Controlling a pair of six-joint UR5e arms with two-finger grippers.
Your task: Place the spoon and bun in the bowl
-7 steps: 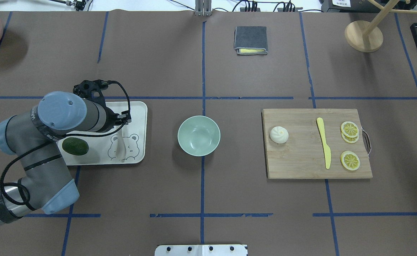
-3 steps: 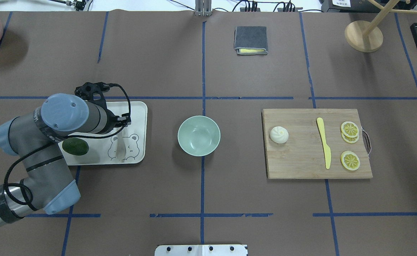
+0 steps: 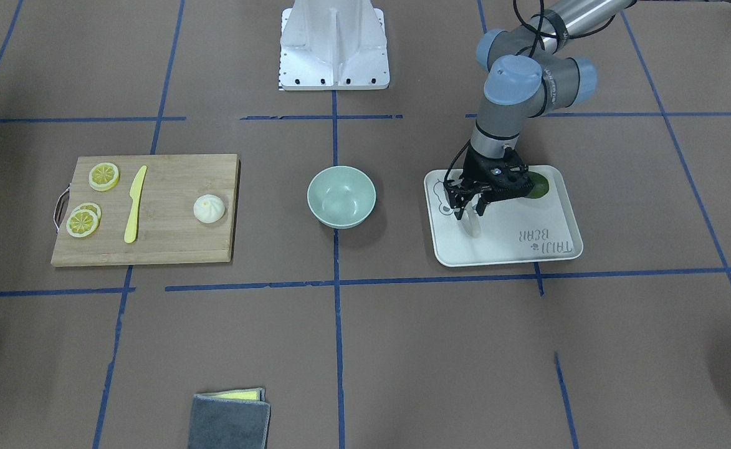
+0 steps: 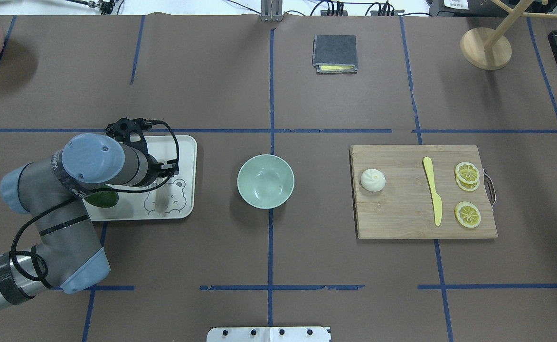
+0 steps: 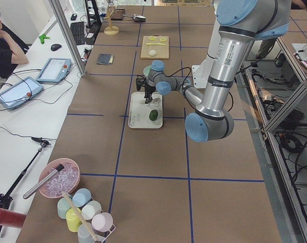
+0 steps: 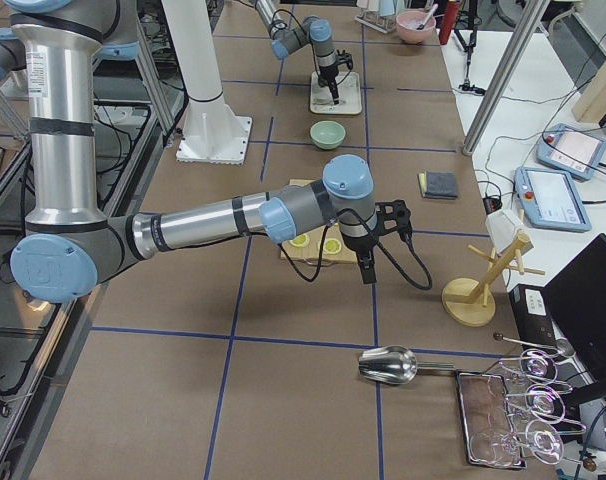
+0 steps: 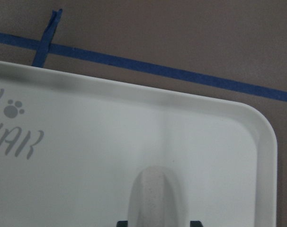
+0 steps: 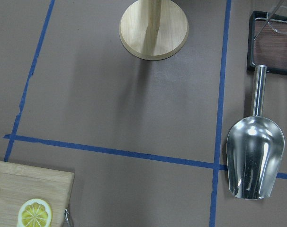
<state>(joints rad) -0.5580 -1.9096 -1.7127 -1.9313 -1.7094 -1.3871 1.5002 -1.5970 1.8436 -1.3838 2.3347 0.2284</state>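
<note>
Overhead exterior view puts the mint-green bowl point(image 4: 265, 181) empty at the middle of the worktop point(image 4: 202, 247). The bun point(image 4: 372, 180) is well apart on its right, on a wooden cutting board point(image 4: 401, 218) with a yellow knife point(image 4: 433, 192) and lemon slices point(image 4: 467, 173). On the bowl's other side sits a white bear-printed tray point(image 4: 188, 142). The spoon point(image 4: 161, 203) lies flat on it, near a dark green avocado point(image 3: 539, 186) that the arm partly hides. The left end effector point(image 3: 471, 212) hangs low over the spoon. In the left wrist view its two dark fingertips point(image 7: 122, 222) stand either side of the handle, parted just wider than it and gripping nothing. The right end effector point(image 6: 368, 270) hovers beyond the board's far end, and I cannot tell how far apart its fingers are.
</note>
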